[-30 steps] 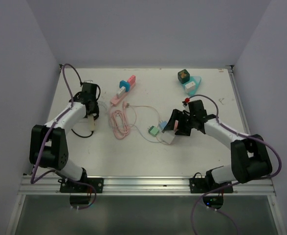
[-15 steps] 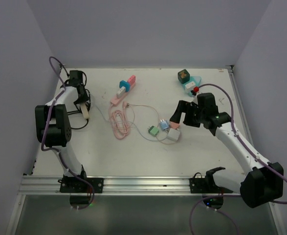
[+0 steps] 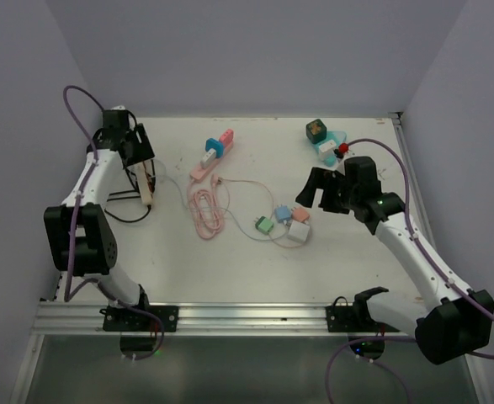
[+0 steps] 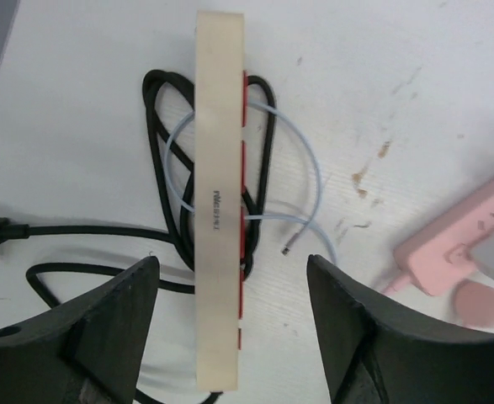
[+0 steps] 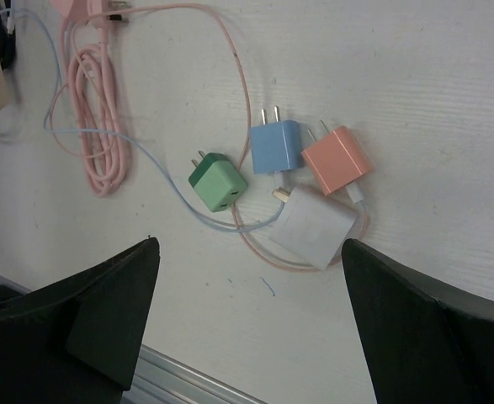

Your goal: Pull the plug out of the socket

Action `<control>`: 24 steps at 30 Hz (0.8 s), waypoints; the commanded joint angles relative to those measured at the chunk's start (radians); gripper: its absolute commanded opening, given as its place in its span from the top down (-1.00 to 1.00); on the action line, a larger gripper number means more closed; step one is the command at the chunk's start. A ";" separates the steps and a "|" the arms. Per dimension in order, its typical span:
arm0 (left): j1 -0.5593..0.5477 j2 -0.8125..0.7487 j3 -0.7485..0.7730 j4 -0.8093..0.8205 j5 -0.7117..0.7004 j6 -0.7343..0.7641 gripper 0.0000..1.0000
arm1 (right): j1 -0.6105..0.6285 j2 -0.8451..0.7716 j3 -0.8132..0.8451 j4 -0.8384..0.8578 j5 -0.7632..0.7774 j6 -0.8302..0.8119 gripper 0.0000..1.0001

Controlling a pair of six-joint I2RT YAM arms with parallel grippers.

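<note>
The socket, a beige power strip point(image 4: 219, 194) with a red face, lies on its edge over a black cable coil point(image 4: 156, 160); from above it sits at the left point(image 3: 148, 183). My left gripper point(image 4: 234, 337) hovers open above it, one finger on each side and neither touching; it is at the back left point(image 3: 134, 148) in the top view. Green point(image 5: 217, 182), blue point(image 5: 276, 146), pink point(image 5: 337, 160) and white point(image 5: 316, 225) charger plugs lie loose mid-table, far from the strip. My right gripper point(image 5: 251, 328) hangs open and empty above them, to their right point(image 3: 318, 190) in the top view.
A thin pale blue cable point(image 4: 307, 172) loops past the strip's red face. A pink cable coil point(image 3: 204, 210) and a pink power strip point(image 3: 206, 160) carrying blue and pink plugs lie between the arms. A dark cube point(image 3: 316, 129) and a teal piece point(image 3: 331, 146) sit at the back right.
My left arm swung toward the back left and its gripper opened, leaving the beige strip on the table. My right arm rose and drew back right from the chargers, jaws wider.
</note>
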 commanded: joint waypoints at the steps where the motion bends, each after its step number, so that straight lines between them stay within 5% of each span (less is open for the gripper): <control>1: 0.001 -0.174 -0.039 -0.003 0.166 -0.024 -0.52 | -0.002 -0.031 0.056 -0.008 0.030 -0.019 -0.87; 6: -0.032 -0.334 -0.181 0.075 0.343 -0.020 -0.72 | -0.003 -0.039 0.075 0.013 0.010 -0.021 -0.88; 11: -0.176 -0.382 -0.305 0.204 0.306 0.032 -0.71 | -0.003 -0.051 0.060 0.062 -0.051 -0.027 -0.90; 24: -0.270 -0.120 -0.141 0.374 0.294 0.241 -0.61 | -0.002 -0.128 0.000 0.113 -0.134 -0.024 -0.91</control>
